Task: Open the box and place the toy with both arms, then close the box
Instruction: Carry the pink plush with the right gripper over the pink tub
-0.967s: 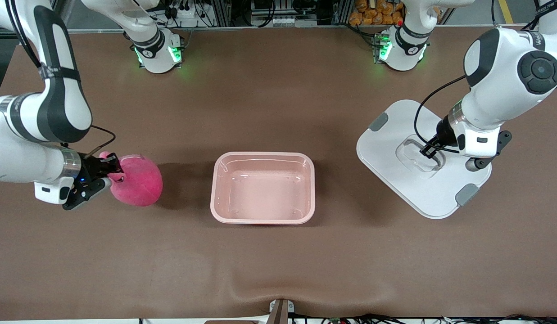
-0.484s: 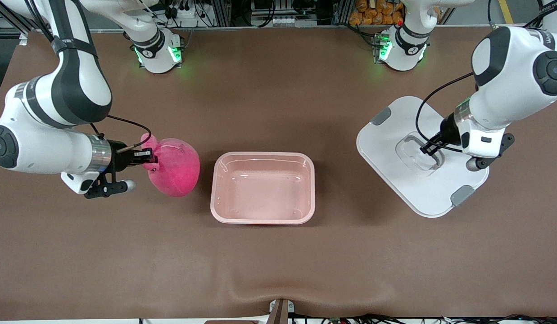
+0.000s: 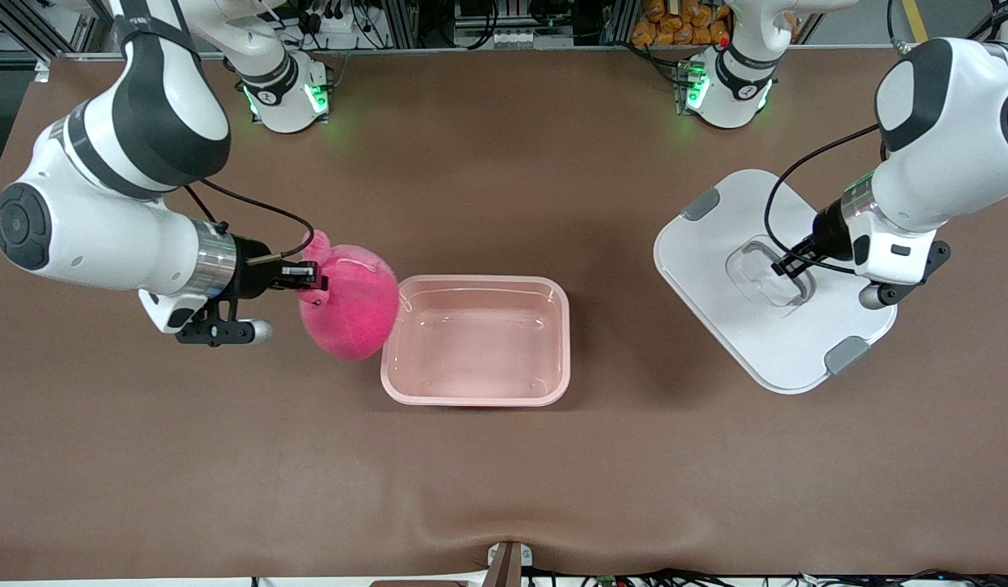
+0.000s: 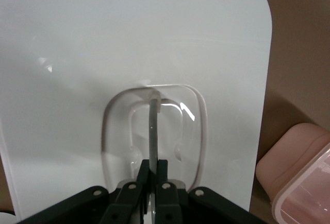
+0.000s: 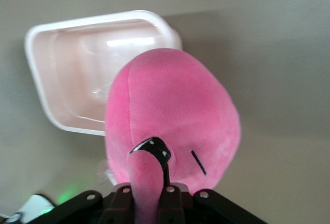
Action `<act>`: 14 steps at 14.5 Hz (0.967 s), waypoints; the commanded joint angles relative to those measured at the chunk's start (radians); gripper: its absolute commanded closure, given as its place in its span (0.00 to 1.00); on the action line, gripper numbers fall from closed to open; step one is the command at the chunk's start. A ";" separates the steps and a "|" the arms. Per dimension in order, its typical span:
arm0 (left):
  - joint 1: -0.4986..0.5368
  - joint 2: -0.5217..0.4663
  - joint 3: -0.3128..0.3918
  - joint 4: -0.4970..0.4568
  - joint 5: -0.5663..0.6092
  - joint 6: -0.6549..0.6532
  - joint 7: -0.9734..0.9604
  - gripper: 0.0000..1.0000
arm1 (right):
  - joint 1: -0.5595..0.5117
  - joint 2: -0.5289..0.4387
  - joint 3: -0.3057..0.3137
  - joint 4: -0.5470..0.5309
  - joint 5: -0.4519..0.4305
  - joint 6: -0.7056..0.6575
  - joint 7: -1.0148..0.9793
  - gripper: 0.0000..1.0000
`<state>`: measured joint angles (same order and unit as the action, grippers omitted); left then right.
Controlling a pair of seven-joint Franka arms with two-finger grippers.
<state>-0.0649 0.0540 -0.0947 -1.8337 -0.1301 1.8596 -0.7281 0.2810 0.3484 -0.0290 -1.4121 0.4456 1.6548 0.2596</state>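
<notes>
Two bent arms: right gripper [image 3: 314, 281] fingers pinching toy [image 3: 353, 303] over box [image 3: 475, 340] rim, left gripper [image 3: 787, 265] fingers pinching lid [image 3: 732, 326] handle.

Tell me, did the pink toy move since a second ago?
Yes. The toy, pinched in the right pincer, has travelled toward the open box, which stayed put; it now reaches the box's rim at the right arm's end.

Fuzzy plush toy [image 3: 353, 310]; glossy translucent plastic box [image 3: 475, 341].
</notes>
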 commanded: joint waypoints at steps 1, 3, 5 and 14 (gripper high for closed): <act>0.019 -0.010 -0.002 0.010 -0.031 -0.028 0.041 1.00 | 0.029 0.021 -0.011 0.025 0.073 0.046 0.036 1.00; 0.019 -0.011 -0.002 0.010 -0.031 -0.036 0.044 1.00 | 0.049 0.029 -0.011 0.025 0.080 0.101 0.067 1.00; 0.019 -0.011 -0.002 0.010 -0.031 -0.036 0.042 1.00 | 0.064 0.030 -0.011 0.024 0.084 0.144 0.069 1.00; 0.019 -0.011 -0.002 0.005 -0.040 -0.039 0.042 1.00 | 0.124 0.080 -0.011 0.019 0.110 0.217 0.102 1.00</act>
<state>-0.0537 0.0540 -0.0944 -1.8337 -0.1406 1.8416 -0.7071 0.3859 0.4119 -0.0290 -1.4113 0.5300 1.8605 0.3443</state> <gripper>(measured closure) 0.930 0.872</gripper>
